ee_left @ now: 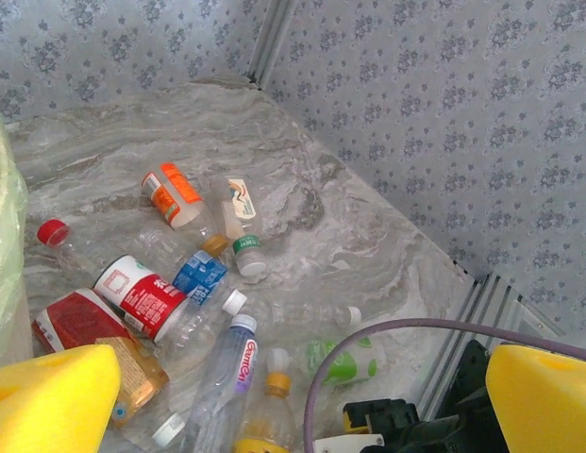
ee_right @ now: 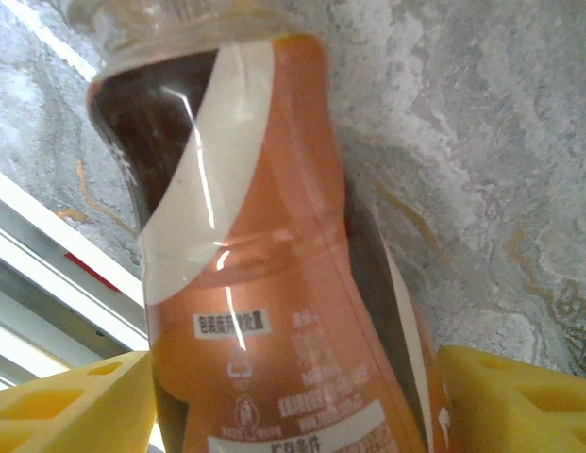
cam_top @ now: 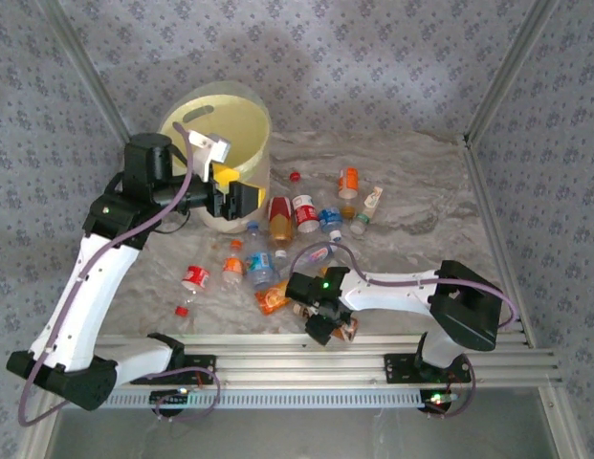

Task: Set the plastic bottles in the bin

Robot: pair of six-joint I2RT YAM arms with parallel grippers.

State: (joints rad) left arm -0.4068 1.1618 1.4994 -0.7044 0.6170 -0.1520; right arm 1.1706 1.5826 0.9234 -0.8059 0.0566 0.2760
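Note:
The cream-yellow bin (cam_top: 241,122) stands at the back left, and its pale liner (ee_left: 4,255) shows in the left wrist view. Several plastic bottles lie in front of it, among them a red-labelled one (cam_top: 306,212) (ee_left: 142,294), an orange one (cam_top: 347,182) (ee_left: 170,193) and a green-labelled one (ee_left: 354,359). My left gripper (cam_top: 230,196) (ee_left: 297,406) hangs open beside the bin's front wall, above the pile, with nothing in it. My right gripper (cam_top: 333,327) (ee_right: 293,406) is low near the front rail. Its yellow fingers (ee_right: 75,406) press both sides of a brown-orange bottle (ee_right: 264,283) lying on the table.
A metal rail (cam_top: 354,349) runs along the table's front edge and frame posts stand at the back corners. Clear bottles with red caps (cam_top: 295,176) (cam_top: 182,311) lie on the marble top. A red-labelled bottle (cam_top: 194,277) lies apart at the left, near my left arm.

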